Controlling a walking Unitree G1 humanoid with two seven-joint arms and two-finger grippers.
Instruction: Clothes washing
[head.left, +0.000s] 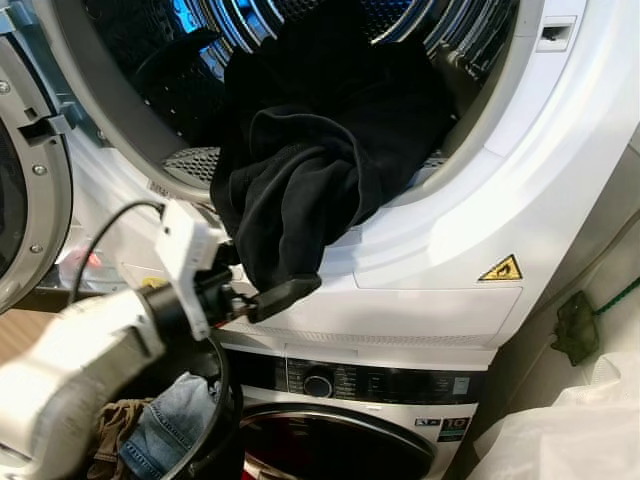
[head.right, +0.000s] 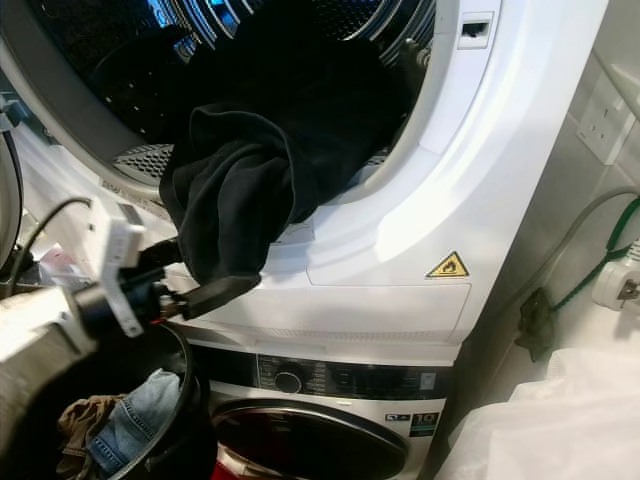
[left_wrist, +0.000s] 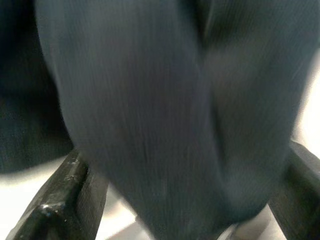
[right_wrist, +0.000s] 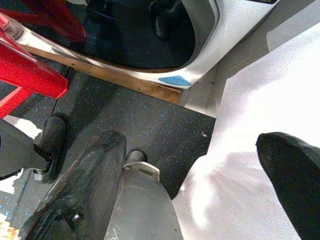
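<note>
A black garment (head.left: 310, 170) hangs out of the upper machine's round drum opening (head.left: 190, 165) and droops over its white rim. My left gripper (head.left: 282, 292) reaches up to the garment's lowest fold. In the left wrist view its fingers (left_wrist: 65, 200) stand wide apart, open, with the dark cloth (left_wrist: 165, 125) hanging between them. My right gripper (right_wrist: 190, 185) hangs low over the dark speckled floor, open and holding nothing.
The upper machine's door (head.left: 25, 190) stands swung open at the left. Below is a second machine with a control knob (head.left: 318, 384) and a shut glass door. A black basket (head.left: 205, 440) with jeans stands lower left. White sheeting (head.left: 560, 440) lies at the right. A red stool (right_wrist: 25, 70) stands by the lower machine.
</note>
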